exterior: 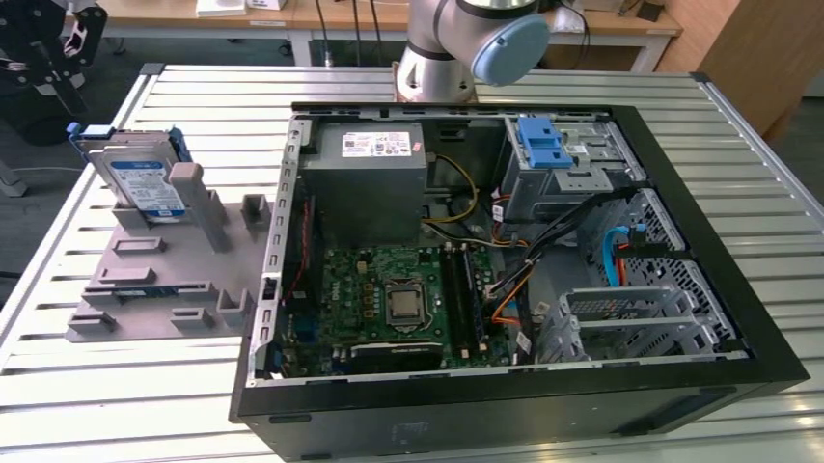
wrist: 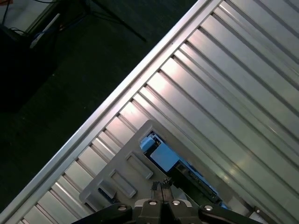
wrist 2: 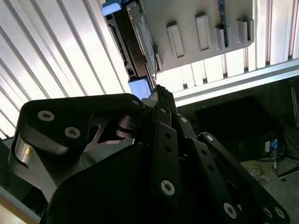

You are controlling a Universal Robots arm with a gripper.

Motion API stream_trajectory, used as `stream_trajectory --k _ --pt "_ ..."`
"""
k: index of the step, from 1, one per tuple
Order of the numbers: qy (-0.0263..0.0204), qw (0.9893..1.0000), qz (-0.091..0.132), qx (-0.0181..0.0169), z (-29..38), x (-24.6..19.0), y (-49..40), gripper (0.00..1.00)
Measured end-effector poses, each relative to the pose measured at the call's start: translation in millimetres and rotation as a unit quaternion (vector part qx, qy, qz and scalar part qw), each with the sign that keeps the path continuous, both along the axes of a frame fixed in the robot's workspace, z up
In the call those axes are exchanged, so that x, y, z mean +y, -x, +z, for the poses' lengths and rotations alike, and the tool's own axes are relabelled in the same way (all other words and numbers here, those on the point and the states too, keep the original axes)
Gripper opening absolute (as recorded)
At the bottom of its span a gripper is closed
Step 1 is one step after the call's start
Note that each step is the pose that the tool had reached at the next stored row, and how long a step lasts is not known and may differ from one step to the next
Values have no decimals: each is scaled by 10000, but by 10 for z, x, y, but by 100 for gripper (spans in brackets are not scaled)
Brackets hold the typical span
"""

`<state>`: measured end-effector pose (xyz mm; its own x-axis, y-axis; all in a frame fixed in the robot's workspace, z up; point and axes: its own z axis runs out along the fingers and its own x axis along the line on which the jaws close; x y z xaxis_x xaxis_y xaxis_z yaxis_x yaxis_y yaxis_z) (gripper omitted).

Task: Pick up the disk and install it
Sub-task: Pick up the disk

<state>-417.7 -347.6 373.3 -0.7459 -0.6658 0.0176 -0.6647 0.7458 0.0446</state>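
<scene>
Gripper (wrist: 161, 187) pressed together at the tips and pinching nothing, hovering near the disk (exterior: 139, 178) without touching it, disk standing on edge in the grey holder rack (exterior: 142, 301), on the slatted table (exterior: 515, 82), at the exterior view's left of the open computer case (exterior: 515, 424).

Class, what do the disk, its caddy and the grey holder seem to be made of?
Disk: likely metal, with a dull silver-grey casing.
Caddy: plastic, evenly blue and matte.
Holder: probably plastic, uniform matte grey with moulded blocks.
</scene>
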Motion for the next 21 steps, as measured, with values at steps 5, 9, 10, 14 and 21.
stream_trajectory --k 5,9,10,14,21 --pt "0 9994 335 0 0 0 0 11" --pt "0 9976 694 0 -1 0 0 11" --pt "0 9969 784 0 -1 0 0 11" --pt "2 9936 1134 -11 -5 0 0 11" --pt "-8 9881 1538 -103 -35 0 0 11"
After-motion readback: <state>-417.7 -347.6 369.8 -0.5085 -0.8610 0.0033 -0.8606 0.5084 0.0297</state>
